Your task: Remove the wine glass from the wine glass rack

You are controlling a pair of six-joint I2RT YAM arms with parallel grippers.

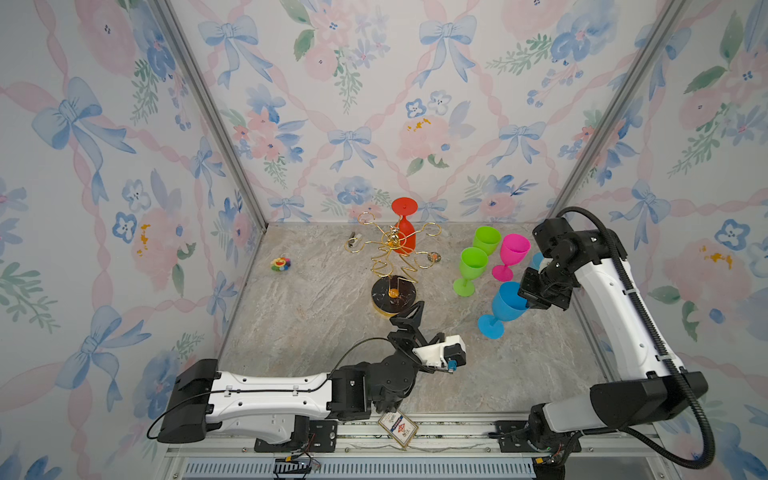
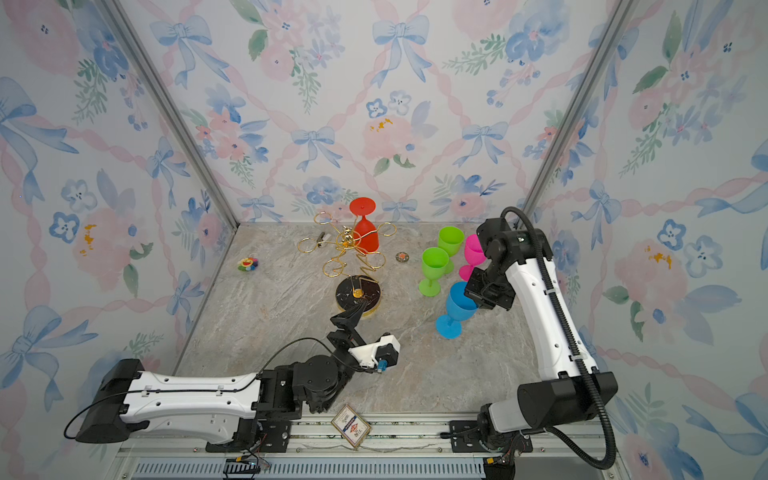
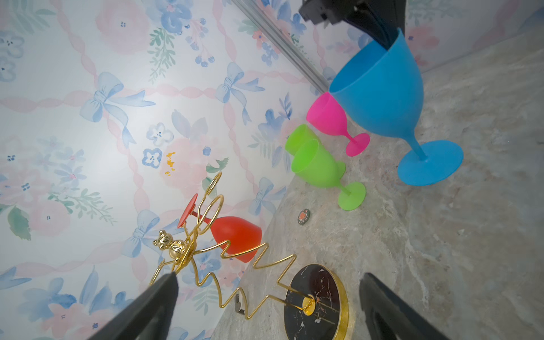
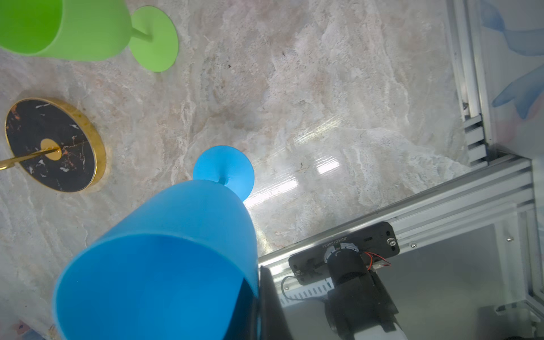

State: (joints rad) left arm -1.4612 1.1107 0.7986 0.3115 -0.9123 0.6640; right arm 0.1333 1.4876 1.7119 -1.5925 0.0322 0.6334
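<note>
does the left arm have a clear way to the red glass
Likely not straight on: the red glass hangs behind the rack, whose stem stands between it and the open left gripper.

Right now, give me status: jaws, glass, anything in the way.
Left jaws open, empty, near rack base. Right jaws shut on blue glass rim. Red glass hangs upside down on rack, far side. Rack's own wires between left jaws and it.

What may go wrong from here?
1. The right fingers pinch only the rim of the tilted blue glass; it may slip or fall against a green glass.
2. The open left fingers are close to the rack; reaching the hanging red glass may catch its wire arms.
</note>
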